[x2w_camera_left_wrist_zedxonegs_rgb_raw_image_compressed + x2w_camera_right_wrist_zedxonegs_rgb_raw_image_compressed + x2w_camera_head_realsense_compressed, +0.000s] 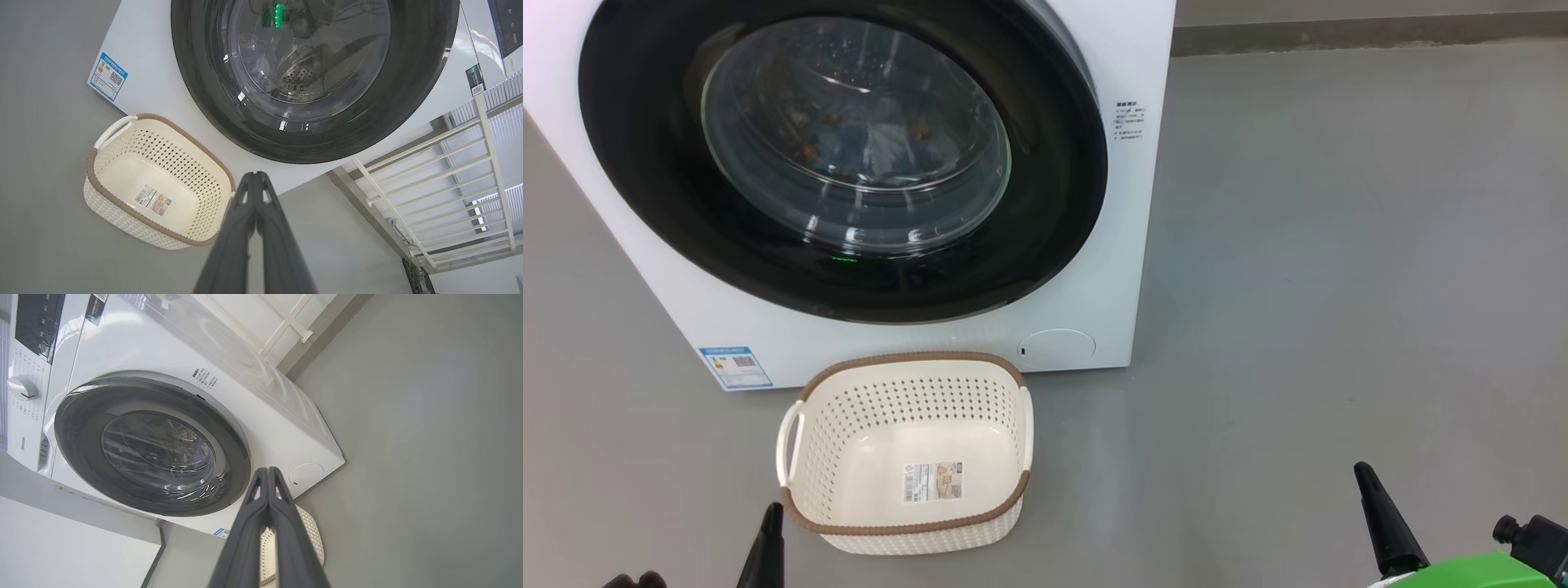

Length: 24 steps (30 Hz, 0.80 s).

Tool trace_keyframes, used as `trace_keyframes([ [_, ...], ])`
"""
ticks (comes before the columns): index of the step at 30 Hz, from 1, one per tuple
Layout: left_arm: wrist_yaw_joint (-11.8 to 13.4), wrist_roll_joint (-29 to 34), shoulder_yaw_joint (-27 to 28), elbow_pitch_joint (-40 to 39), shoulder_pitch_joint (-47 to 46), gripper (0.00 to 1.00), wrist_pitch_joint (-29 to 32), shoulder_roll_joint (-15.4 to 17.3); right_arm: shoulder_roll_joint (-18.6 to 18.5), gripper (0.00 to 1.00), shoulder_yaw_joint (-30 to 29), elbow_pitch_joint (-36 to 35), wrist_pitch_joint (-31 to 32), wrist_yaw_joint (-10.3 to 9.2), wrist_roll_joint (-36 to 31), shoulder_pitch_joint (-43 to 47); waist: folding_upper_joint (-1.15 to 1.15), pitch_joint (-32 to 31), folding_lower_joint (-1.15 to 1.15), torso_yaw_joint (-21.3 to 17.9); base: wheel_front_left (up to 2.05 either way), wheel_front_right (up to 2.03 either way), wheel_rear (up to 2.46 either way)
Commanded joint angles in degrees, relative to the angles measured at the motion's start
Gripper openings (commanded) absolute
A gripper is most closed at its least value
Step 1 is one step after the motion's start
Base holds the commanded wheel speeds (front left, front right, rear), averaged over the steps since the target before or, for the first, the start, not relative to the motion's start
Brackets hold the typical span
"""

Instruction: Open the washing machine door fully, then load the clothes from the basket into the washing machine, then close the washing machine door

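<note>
The washing machine door (843, 214) is shut, blue clothes (870, 139) behind its glass. The basket (907, 369) stands just before it. Left gripper (255, 176) and right gripper (267, 471) are pressed together, holding nothing.

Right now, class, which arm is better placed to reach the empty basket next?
Left. The left gripper, shut, sits beside the basket at its near corner; the right gripper is far off across the floor.
</note>
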Motion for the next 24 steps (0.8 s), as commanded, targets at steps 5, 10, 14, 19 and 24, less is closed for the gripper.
trace_keyframes([
  [5,-0.8,-3.8,2.2,-0.6,-3.5,0.0,0.8,0.4,-0.8,0.0,0.5,-0.6,0.4,-0.19,4.2,-3.3,0.0,0.1,-0.01,-0.2,0.0,0.0,0.0],
  [10,-1.2,-6.8,3.0,-0.2,-4.0,0.0,1.4,0.2,-0.9,0.0,0.4,-0.1,0.7,-0.21,7.5,-3.9,0.0,0.1,-0.01,-0.4,0.0,0.0,0.0],
  [14,-1.5,-9.2,3.7,0.1,-4.4,0.0,1.9,0.1,-0.9,0.0,0.3,0.4,1.0,-0.22,10.1,-4.4,0.0,0.2,-0.01,-0.6,0.0,0.0,0.0],
  [19,-1.9,-12.2,4.5,0.5,-4.9,0.0,2.5,0.0,-0.9,0.0,0.2,1.0,1.3,-0.23,13.4,-5.0,0.0,0.2,0.0,-0.8,0.0,0.0,0.0],
  [24,-2.3,-15.2,5.3,0.9,-5.4,0.0,3.1,-0.1,-1.0,0.0,0.1,1.6,1.7,-0.24,16.8,-5.5,0.0,0.3,0.0,-1.0,0.0,0.0,0.0],
])
